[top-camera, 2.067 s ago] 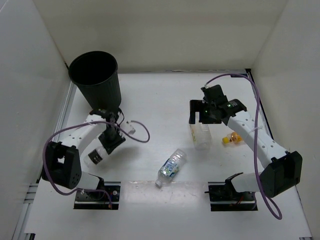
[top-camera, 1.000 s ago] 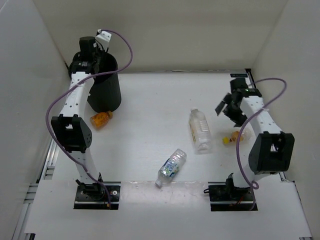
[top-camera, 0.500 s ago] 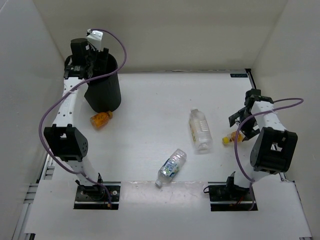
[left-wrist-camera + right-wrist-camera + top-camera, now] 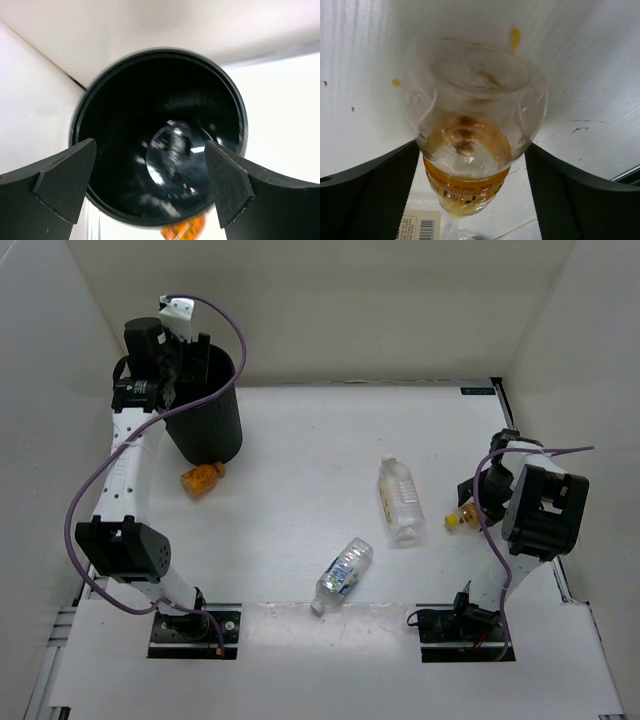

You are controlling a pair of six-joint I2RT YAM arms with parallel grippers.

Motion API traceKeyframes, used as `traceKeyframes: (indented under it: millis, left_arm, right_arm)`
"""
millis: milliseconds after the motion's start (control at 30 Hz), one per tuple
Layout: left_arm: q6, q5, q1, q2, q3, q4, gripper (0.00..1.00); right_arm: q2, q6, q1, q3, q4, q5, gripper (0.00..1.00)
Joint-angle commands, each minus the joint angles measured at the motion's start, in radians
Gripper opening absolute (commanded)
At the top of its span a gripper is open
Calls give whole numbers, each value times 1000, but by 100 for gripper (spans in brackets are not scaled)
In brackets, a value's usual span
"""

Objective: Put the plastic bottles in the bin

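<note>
Overhead, the tall round black plastic bin (image 4: 205,410) stands at the far left corner of the white table (image 4: 300,430), and the left gripper (image 4: 150,150) hangs directly above its mouth with its fingers spread wide and nothing between them. Deep inside the bin something clear glints, too blurred to name. On the middle of the table, well apart from both arms, lies a clear plastic bottle with a pale label (image 4: 400,498), and nearer the bases lies a smaller clear bottle with a blue-green label (image 4: 343,575), tilted on its side. A stubby orange-filled bottle (image 4: 201,479) rests just beside the foot of the bin, on its near side. A second stubby orange-filled bottle (image 4: 475,110) lies by the right edge of the table, where the right gripper (image 4: 471,165) reaches down over it. That bottle sits between the two black fingers (image 4: 380,190), which stand at its sides. They do not press on it yet.
</note>
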Motion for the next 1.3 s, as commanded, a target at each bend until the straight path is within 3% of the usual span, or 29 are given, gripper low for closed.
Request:
traceKeyframes:
  millis: [0,33,100,133,233,267,400,500,667,700,800,867,1133,1267]
  left_arm:
    - [-34,71,14,-103,7,-103,100]
    - [-34,125,14,-114,7,-129,100]
    - [-25,202,14,-143,7,-226,100]
    - [-10,298,14,-143,7,-266,100]
    - [64,488,-10,-143,27,-468,100]
    - [82,518,-25,-143,36,-513,100]
    - [137,670,-131,-134,-7,-625,100]
    - [128,739,-215,-134,-19,-611,100]
    - [128,829,-306,-134,-1,-539,100]
    - [115,874,-306,-134,-1,-519,100]
    - [79,946,-316,-121,-1,-429,100]
    - [70,955,-316,-89,22,-416,100]
    - [-13,1119,-316,76,159,-438,100]
    - [9,1055,-326,87,133,-475,100]
  right_arm:
    - [3,-25,-7,6,30,-7,82]
    - [3,-35,-7,6,45,-7,69]
    - [-17,-49,-7,-6,70,-7,55]
    - [-29,-61,-7,-6,80,-7,39]
    - [-90,-117,26,-15,102,15,6]
    - [-109,-129,36,-6,111,26,2]
    - [-270,-166,123,43,154,14,0]
    - [-412,-103,238,66,278,-69,0]
    - [-601,125,458,-84,741,-189,0]
    - [-601,156,493,-104,900,-209,0]
    - [-557,178,615,-75,1082,-278,0]
    - [-496,155,677,-29,1130,-380,0]
    - [-348,55,816,149,1169,-500,0]
    - [-327,55,841,169,1210,-525,0]
